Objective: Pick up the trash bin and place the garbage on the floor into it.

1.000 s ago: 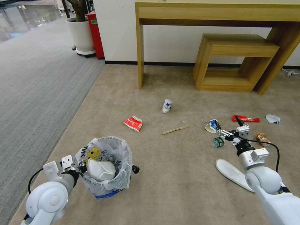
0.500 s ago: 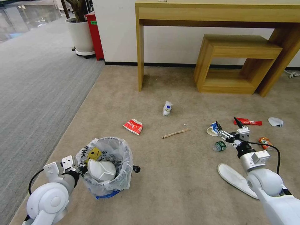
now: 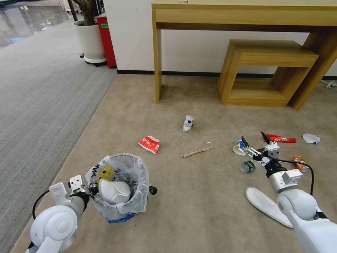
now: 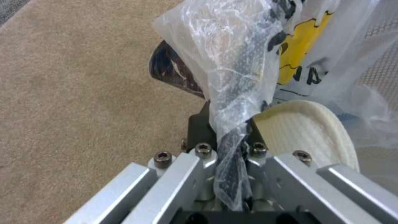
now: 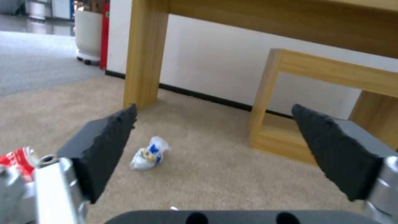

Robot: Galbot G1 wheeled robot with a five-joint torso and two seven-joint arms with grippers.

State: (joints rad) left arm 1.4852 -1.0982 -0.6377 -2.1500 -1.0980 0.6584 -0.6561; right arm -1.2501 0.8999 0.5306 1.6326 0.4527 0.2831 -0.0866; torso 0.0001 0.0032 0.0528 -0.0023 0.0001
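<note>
- Beige short-pile carpet floor (image 3: 196, 196) runs to pale wooden furniture (image 3: 266, 70).
- Left gripper (image 3: 92, 189) pinches the rim of the small round trash bin lined with crinkly translucent plastic (image 3: 117, 186), likely to carry it; a white slipper (image 3: 113, 191) lies inside.
- Right gripper (image 3: 255, 140), fingers spread and empty, hangs above scattered garbage: crumpled blue-white paper cup (image 3: 239, 148) just beside, green bottle (image 3: 248, 166) beneath.

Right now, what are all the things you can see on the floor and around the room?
Trash bin: one, white bag, near left, held up.
Slipper in bin: one, white.
Slipper on floor: one, white, near right.
Carton: one, red-white, middle carpet.
Crumpled plastic bag: one, blue-white, farther back.
Cup: one, blue-white, right.
Stick: one, wooden, middle.
Bottle: one, green, right.
Wrapper: one, red, right.
Can: one, orange, right.
Tissue: one, white, far right.
Tables: two, wooden, by wall.
Plant pot: one, white, far left.
Left gripper: shut on bin's rim.
Right gripper: open, above right litter.
</note>
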